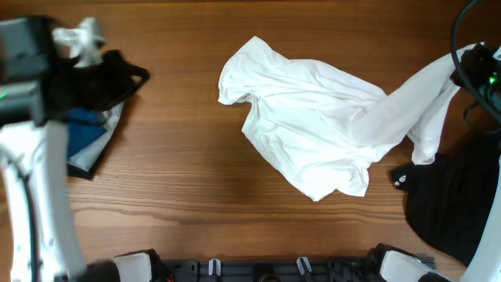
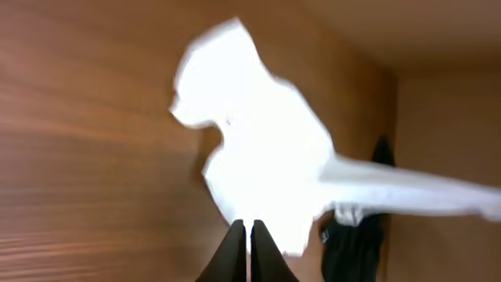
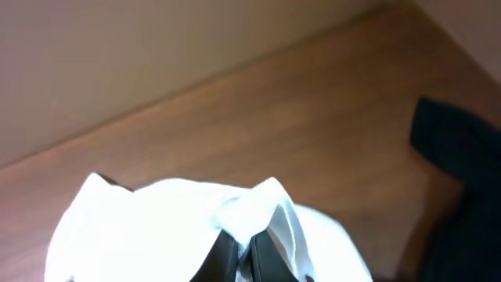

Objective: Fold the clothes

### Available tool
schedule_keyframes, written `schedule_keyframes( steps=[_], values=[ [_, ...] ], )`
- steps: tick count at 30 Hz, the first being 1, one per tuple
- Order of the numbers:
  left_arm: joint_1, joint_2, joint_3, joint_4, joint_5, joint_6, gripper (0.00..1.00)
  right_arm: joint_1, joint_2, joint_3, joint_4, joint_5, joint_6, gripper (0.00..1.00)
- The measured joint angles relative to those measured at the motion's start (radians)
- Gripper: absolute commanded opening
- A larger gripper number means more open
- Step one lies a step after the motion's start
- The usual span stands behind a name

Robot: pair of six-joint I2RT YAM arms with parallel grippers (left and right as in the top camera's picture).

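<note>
**Right arm has the shirt by one edge; left arm is free and well off**

Your right fingers (image 3: pixel 243 240) are pinching a fold of the white T-shirt (image 1: pixel 305 129), with cloth bunched on both sides of the tips. Your left fingers (image 2: pixel 248 229) are pressed together with nothing between them.

Most of the shirt lies crumpled in the middle of the bench (image 1: pixel 188 180). The heap runs on a slant from its far-left corner to its near-right one. From it a taut band of cloth rises to the right, up to the pinch at the bench's right edge.

The shirt lies to the right of the left fingers and well apart from them, with bare wood between. Its far-left corner is the nearest part to that arm, so that looks like the point to reach for when spreading it flat.

A black garment (image 1: pixel 458 204) lies just beside the right arm, and a blue and dark pile (image 1: pixel 86 133) lies under the left.
</note>
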Motion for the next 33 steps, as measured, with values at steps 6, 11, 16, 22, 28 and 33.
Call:
schedule_keyframes(
  steps=[6,11,16,22,28,33],
  values=[
    [-0.337,0.317,0.001,-0.03,-0.017,-0.007,0.42,0.0,0.034,0.0,-0.049,0.072,0.0,0.04],
    [-0.637,0.595,-0.004,-0.029,-0.046,-0.089,0.44,0.0,0.035,0.0,-0.059,0.079,0.0,0.05],
    [-0.806,0.671,-0.011,0.01,-0.134,-0.245,0.61,0.0,0.054,0.0,-0.078,0.082,0.0,0.05],
    [-0.896,0.671,-0.119,0.213,-0.179,-0.441,0.67,0.0,0.056,0.0,-0.079,0.083,0.0,0.05],
    [-0.923,0.671,-0.19,0.317,-0.205,-0.559,0.74,0.0,0.056,0.0,-0.085,0.083,0.0,0.05],
    [-0.943,0.658,-0.21,0.435,-0.208,-0.607,0.55,0.0,0.056,0.0,-0.085,0.084,0.0,0.04]
  ],
)
